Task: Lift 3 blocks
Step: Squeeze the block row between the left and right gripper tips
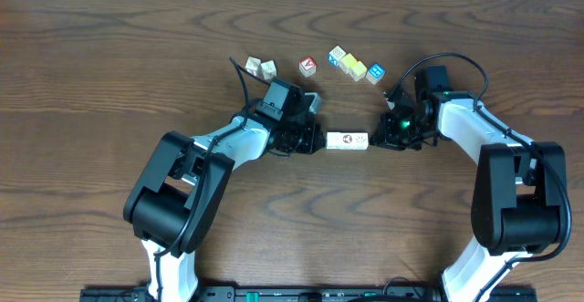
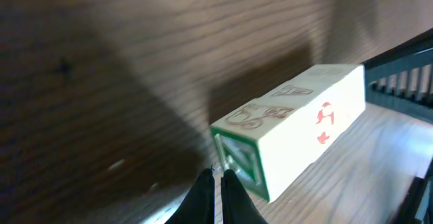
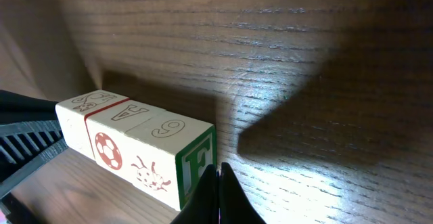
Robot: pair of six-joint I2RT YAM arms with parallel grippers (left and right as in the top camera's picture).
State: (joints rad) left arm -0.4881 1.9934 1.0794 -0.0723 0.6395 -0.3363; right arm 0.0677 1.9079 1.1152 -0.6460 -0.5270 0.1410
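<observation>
Surface: dark brown wood-grain table (image 1: 109, 56), pale wall strip along the top edge of the overhead frame.

Blocks (image 1: 347, 140): three cream-white cubes butted end to end in one short horizontal bar at frame centre. Right wrist view shows the blocks (image 3: 135, 143) at lower left: red ball and red bug printed on the side faces, outlined characters on the top faces, a green-framed "F" on the near end. Left wrist view has the blocks (image 2: 291, 126) at centre right: green-framed end face nearest, small red figure on the side. Cannot tell whether the bar is clear of the table.

Left gripper (image 1: 319, 141): fingers closed together, tip against the bar's left end; in its own view the left gripper (image 2: 216, 183) meets the green end face.

Right gripper (image 1: 374, 140): likewise fully closed, tip pressed to the right end; the right gripper (image 3: 218, 176) sits beside the "F" face.

Neither pincer encloses a block.

Upper frame, well apart: two pale cubes (image 1: 260, 67), a red-faced cube (image 1: 308, 66), a yellow and blue cluster (image 1: 356, 67).
</observation>
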